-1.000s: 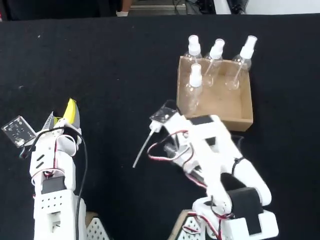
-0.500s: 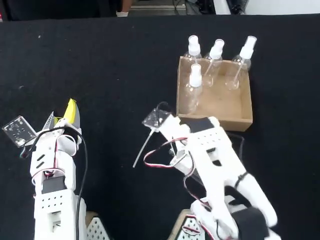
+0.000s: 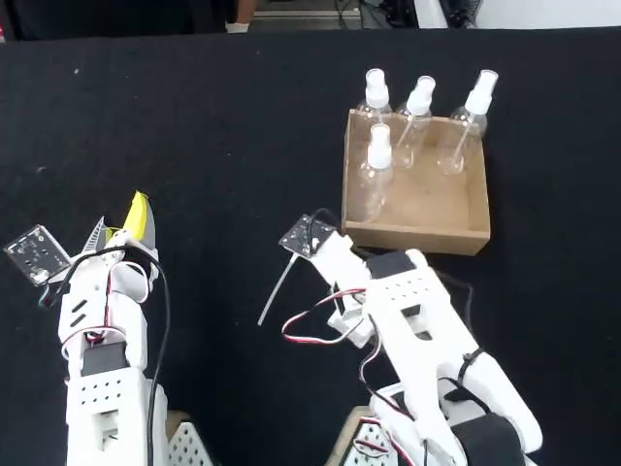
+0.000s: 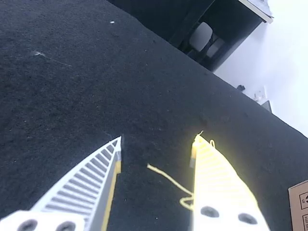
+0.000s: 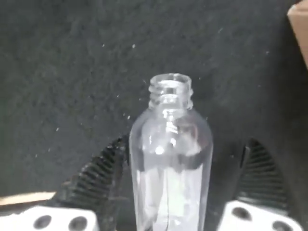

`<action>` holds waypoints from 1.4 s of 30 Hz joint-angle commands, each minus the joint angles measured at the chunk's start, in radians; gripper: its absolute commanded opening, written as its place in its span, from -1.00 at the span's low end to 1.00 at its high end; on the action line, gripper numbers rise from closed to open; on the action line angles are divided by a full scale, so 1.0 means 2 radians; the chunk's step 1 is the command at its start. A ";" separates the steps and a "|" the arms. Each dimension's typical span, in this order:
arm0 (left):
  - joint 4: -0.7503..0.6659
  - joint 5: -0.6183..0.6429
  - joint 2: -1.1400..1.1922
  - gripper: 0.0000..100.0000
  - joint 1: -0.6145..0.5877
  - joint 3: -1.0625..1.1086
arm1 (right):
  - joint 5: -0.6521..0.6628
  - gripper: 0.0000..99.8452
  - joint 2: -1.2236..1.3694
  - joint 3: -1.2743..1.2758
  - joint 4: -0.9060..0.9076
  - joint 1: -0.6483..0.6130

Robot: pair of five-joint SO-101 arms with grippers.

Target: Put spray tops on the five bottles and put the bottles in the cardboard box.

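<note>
A clear bottle [image 5: 169, 144] with no spray top lies between the fingers of my right gripper [image 5: 185, 144], which is open around it; its bare threaded neck points away from the wrist camera. In the high view the right arm [image 3: 398, 291] hangs over that spot and hides the bottle. A loose spray top [image 3: 292, 256] with its long tube lies on the black cloth just left of that arm. The cardboard box [image 3: 475, 209] behind holds four bottles [image 3: 372, 175] with spray tops on. My left gripper [image 3: 116, 225] rests open at the near left, holding nothing.
The table is covered in black cloth. The box's front wall stands close behind the right arm's wrist, and a box corner [image 5: 301, 21] shows in the right wrist view. The left gripper [image 4: 156, 144] has open cloth ahead of it.
The right arm has drawn back and shifted a little left, its wrist now nearer the loose spray top. The left arm and the box have not moved.
</note>
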 commanded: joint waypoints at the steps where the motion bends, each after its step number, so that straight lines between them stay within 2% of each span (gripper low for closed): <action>1: -0.012 -0.004 -0.002 -0.54 0.006 -0.021 | -0.002 -0.38 -0.019 0.010 -0.035 -0.006; 5: -0.012 -0.004 -0.002 -0.54 0.006 -0.021 | 0.002 -0.43 -0.019 0.040 -0.063 -0.006; 10: -0.010 -0.014 -0.002 -0.54 0.020 -0.020 | 0.000 -0.99 -0.024 0.043 -0.069 -0.004; 12: -0.009 -0.052 -0.001 -0.54 0.046 -0.020 | -0.002 -0.93 -0.032 0.031 -0.063 -0.002; 15: -0.003 -0.127 0.002 -0.54 0.104 -0.020 | -0.003 -0.98 -0.058 -0.006 -0.031 -0.002; 17: 0.034 -0.167 0.002 -0.54 0.143 -0.027 | -0.009 -0.98 -0.085 -0.043 0.003 -0.002; 20: 0.120 -0.208 0.003 -0.54 0.200 -0.066 | -0.078 -0.98 -0.135 -0.086 0.047 0.012; 22: 0.172 -0.222 0.003 -0.54 0.231 -0.091 | -0.127 -0.98 -0.179 -0.094 0.054 0.032; 25: 0.203 -0.234 0.005 -0.54 0.262 -0.106 | -0.169 -0.98 -0.253 -0.076 0.047 0.064; 29: 0.208 -0.241 0.053 -0.54 0.282 -0.128 | -0.175 -0.98 -0.337 -0.028 0.035 0.069; 38: 0.271 -0.240 0.328 -0.54 0.330 -0.290 | -0.185 -0.98 -0.458 0.063 0.012 0.071; 42: 0.273 -0.239 0.387 -0.54 0.330 -0.324 | -0.199 -0.98 -0.486 0.087 0.002 0.071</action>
